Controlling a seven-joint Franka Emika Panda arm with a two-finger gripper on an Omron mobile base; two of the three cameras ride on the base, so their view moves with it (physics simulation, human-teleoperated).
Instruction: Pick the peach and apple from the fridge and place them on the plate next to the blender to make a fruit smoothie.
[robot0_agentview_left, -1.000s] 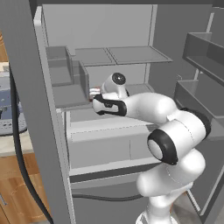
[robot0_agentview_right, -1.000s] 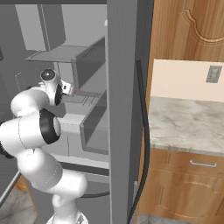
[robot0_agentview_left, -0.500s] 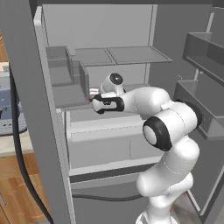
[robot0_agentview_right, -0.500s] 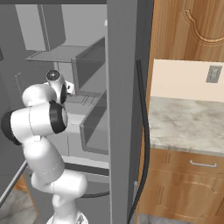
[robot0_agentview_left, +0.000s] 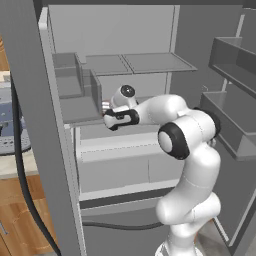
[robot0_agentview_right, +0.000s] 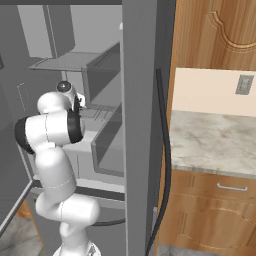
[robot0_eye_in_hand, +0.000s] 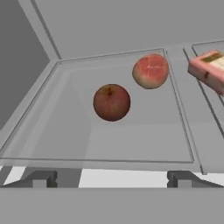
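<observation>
Item: fridge (robot0_agentview_left: 60, 150), standing with its doors open, grey shelves and door bins showing. The arm is reaching in from the front, its gripper (robot0_agentview_left: 105, 116) hovering at the front edge of a middle shelf (robot0_eye_in_hand: 131, 140) on the left side. Seen from the hand, the gripper (robot0_eye_in_hand: 111, 178) is standing wide open, its two dark fingertips (robot0_eye_in_hand: 41, 178) spread far apart and gripping nothing. Item: apple (robot0_eye_in_hand: 112, 102), dark red, sitting on the shelf ahead of the gripper, roughly centred between the tips but well clear of them. Item: peach (robot0_eye_in_hand: 150, 71), orange-pink, lying farther back and to the right of the apple, near it but not touching. Item: pinkish-tan block (robot0_eye_in_hand: 209, 70), lying on the adjoining shelf section to the right of the peach.
</observation>
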